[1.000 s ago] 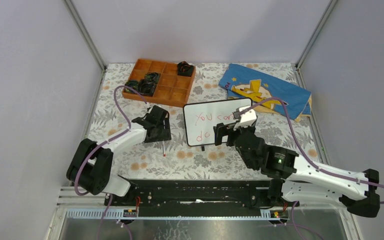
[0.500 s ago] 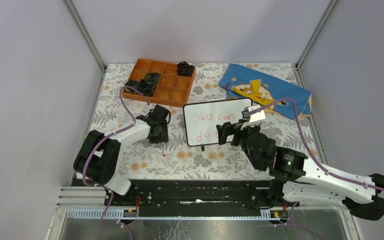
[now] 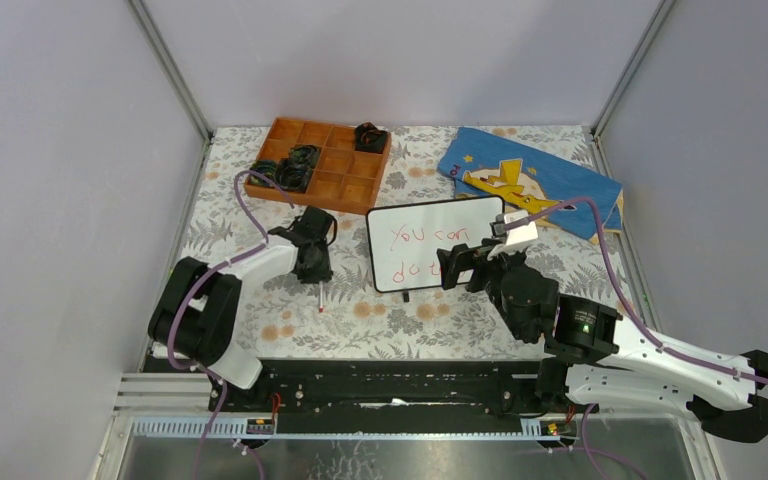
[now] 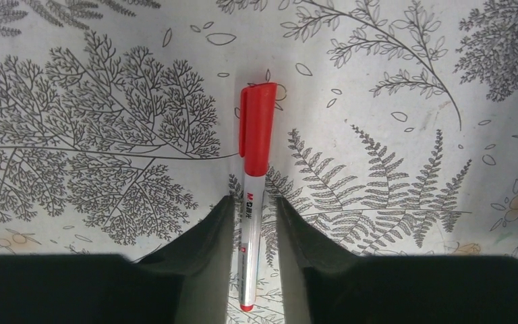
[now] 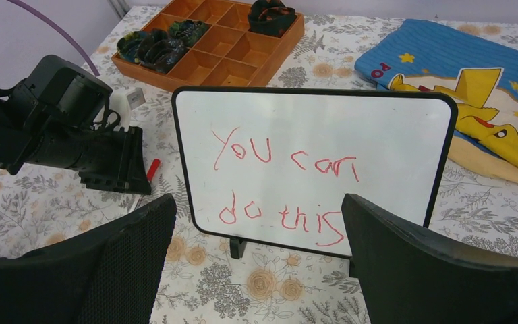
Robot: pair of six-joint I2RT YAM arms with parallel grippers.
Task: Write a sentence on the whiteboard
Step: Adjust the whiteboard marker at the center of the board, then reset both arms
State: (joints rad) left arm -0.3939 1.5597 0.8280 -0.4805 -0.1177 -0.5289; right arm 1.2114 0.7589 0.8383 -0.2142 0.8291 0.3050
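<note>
Orange compartment tray (image 3: pixel 340 162) at far left of table; dark tangled items (image 3: pixel 298 160) in left compartments, another dark item (image 3: pixel 369 135) in far right corner compartment. Blue cloth (image 3: pixel 560 185) at far right, rumpled, printed with yellow figure (image 3: pixel 505 176) and small stars. Red-capped marker (image 4: pixel 251 196), clear barrel, lying flat on tablecloth (image 3: pixel 400 320), cap on, near tray. Tablecloth white with grey fern and orange flower print. Grey walls (image 3: pixel 390 60) behind; metal posts (image 3: pixel 168 68) at corners. Black rail (image 3: pixel 390 385) along near edge.
</note>
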